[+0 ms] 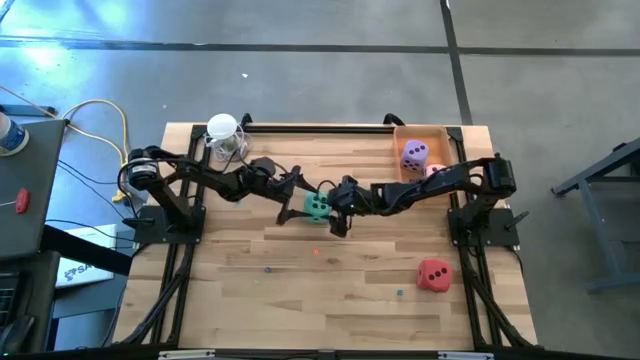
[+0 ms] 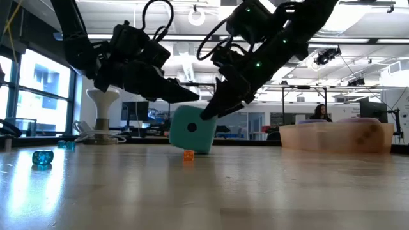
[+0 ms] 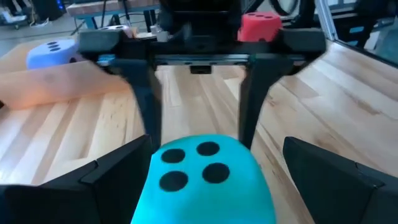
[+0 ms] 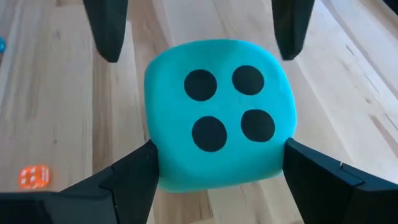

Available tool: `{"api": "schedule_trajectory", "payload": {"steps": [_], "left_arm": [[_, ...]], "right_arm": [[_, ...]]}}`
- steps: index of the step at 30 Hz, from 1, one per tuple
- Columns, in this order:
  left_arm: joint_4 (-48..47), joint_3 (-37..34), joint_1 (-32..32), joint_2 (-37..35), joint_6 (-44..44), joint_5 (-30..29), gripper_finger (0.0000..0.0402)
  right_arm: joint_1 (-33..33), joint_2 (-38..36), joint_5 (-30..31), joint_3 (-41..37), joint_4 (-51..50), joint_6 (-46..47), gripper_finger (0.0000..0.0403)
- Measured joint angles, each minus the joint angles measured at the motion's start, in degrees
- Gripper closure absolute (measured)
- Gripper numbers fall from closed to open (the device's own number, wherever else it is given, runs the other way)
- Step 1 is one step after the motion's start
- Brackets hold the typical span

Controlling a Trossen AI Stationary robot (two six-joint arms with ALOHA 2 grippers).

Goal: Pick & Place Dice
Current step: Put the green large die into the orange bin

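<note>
R gripper (image 4: 214, 168) is clasping the mint green die (image 4: 214, 112) mid-table; L gripper (image 3: 205, 180) is flanking it, fingers spread wide.

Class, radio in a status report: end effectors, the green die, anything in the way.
Both end effectors meet at mid-table: left end effector open, right end effector touching the green die. Green die tilted on the table. Small orange bead beside it.
</note>
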Motion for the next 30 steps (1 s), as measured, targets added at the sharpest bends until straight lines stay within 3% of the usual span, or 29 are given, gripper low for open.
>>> {"api": "schedule_trajectory", "payload": {"steps": [6, 10, 22, 26, 30], "left_arm": [[-0.17, 0.0, 1.14, 0.0, -3.51, 0.89, 0.0049], [-0.15, 0.0, 1.87, -0.02, -8.23, 0.94, 0.0049], [-0.53, -0.02, 2.96, -0.07, -9.13, 0.9, 0.0049], [-0.57, -0.02, 3.36, -0.07, -8.07, 0.98, 0.0049], [-0.67, -0.07, 3.87, -0.59, -6.28, 2.01, 0.0049]], "right_arm": [[2.13, -5.19, 9.72, -0.37, -10.46, 2.52, 0.0112], [2.5, -9.14, 13.13, -0.43, -15.11, 5.25, 0.0131], [2.65, -9.96, 13.04, -0.38, -15.0, 4.84, 0.0246], [2.65, -10.01, 13.19, -0.36, -12.37, 3.73, 0.0248], [2.65, -10.07, 13.2, -0.31, -9.58, 3.12, 0.022]]}}
